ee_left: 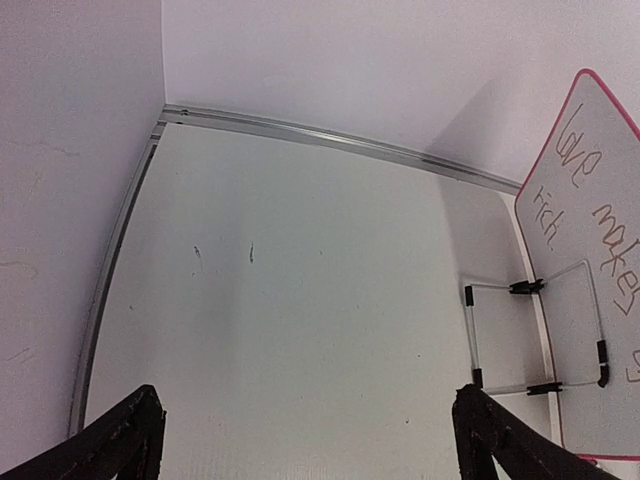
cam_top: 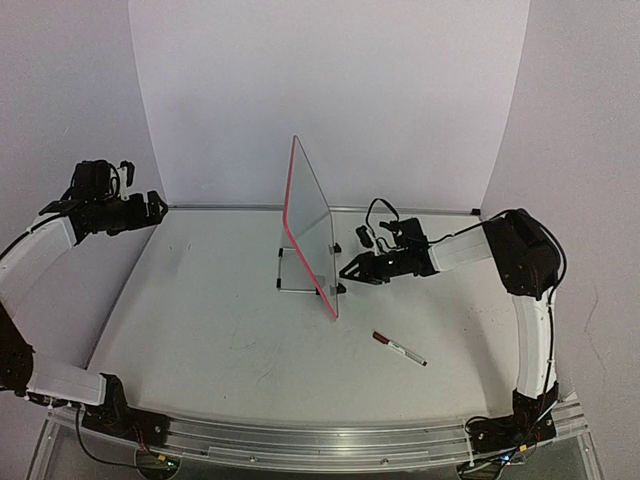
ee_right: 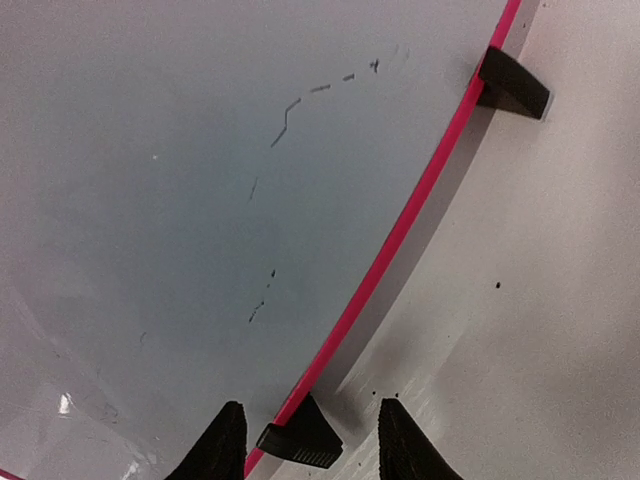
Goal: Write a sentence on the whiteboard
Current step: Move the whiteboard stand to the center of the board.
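The whiteboard [cam_top: 310, 225] with a thin red frame stands upright on a wire stand at mid-table, nearly edge-on in the top view. In the left wrist view the whiteboard [ee_left: 600, 110] carries the sentence [ee_left: 580, 160] in thin slanted script; I read "love makes" and "rich.", partly cut off. My right gripper [cam_top: 350, 272] is open at the board's near right bottom corner; in the right wrist view the right gripper [ee_right: 315, 445] straddles a black foot [ee_right: 300, 442] and the red frame [ee_right: 400, 240]. My left gripper [cam_top: 155, 205] is open and empty, raised at far left.
A marker pen [cam_top: 398, 349] with a red cap lies on the table right of the board, near the front. The wire stand [ee_left: 535, 340] props the board on its left side. An aluminium rail [ee_left: 330, 138] runs along the table's back edge.
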### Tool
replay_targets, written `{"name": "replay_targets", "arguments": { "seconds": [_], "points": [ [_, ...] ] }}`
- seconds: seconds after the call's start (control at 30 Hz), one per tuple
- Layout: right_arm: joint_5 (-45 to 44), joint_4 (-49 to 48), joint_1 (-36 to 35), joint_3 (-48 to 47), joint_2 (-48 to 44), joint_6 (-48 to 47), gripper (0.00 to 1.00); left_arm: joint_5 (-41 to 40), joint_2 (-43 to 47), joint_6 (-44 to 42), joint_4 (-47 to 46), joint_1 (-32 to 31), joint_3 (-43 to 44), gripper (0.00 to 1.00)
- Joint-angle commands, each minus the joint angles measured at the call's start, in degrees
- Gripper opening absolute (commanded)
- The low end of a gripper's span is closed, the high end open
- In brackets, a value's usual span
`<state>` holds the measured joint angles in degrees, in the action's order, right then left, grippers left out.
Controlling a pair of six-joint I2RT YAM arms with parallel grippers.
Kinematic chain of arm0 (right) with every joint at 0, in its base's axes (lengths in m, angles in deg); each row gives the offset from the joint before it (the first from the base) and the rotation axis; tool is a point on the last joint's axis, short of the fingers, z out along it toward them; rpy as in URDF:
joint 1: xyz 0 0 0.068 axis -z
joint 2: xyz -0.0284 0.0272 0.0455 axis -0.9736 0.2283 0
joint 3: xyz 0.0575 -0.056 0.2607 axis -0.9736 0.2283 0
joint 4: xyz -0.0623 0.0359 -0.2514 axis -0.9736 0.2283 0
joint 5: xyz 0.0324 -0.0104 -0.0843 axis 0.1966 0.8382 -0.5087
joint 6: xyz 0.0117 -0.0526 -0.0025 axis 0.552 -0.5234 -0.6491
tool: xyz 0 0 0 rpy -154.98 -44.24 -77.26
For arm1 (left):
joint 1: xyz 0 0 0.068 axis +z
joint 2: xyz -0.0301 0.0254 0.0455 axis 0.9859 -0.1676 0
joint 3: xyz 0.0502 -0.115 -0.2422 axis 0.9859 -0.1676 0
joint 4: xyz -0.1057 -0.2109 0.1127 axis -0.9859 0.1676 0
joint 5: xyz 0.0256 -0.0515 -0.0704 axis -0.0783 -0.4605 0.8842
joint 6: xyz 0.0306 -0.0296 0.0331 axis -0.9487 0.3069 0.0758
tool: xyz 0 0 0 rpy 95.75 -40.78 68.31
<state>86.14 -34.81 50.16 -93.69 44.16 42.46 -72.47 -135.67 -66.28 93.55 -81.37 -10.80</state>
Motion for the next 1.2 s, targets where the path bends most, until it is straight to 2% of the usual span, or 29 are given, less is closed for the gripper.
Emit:
{"name": "replay_targets", "arguments": {
  "seconds": [0.0,0.3,0.57,0.9,1.17],
  "points": [
    [2.52,-2.5,-1.17,-2.23,2.41,0.68,0.37,2.18,-1.36,-0.05,-1.66,0.22,1.7,0.99],
    [5.38,-3.34,-2.5,-1.46,3.85,0.15,0.25,1.54,-2.18,-0.22,-1.36,0.22,1.86,0.99],
    [6.32,-3.6,-5.31,1.98,2.64,-0.95,0.2,1.3,-2.45,-0.12,-1.24,0.2,1.93,0.99],
    [2.9,-8.01,-12.2,7.18,-0.73,0.9,0.19,1.15,-2.39,-0.04,-1.17,0.22,1.88,0.99],
    [-6.29,-11.92,-18.47,9.69,-2.67,0.95,0.22,1.05,-2.12,-0.04,-1.04,0.23,1.84,0.99]
  ]
}}
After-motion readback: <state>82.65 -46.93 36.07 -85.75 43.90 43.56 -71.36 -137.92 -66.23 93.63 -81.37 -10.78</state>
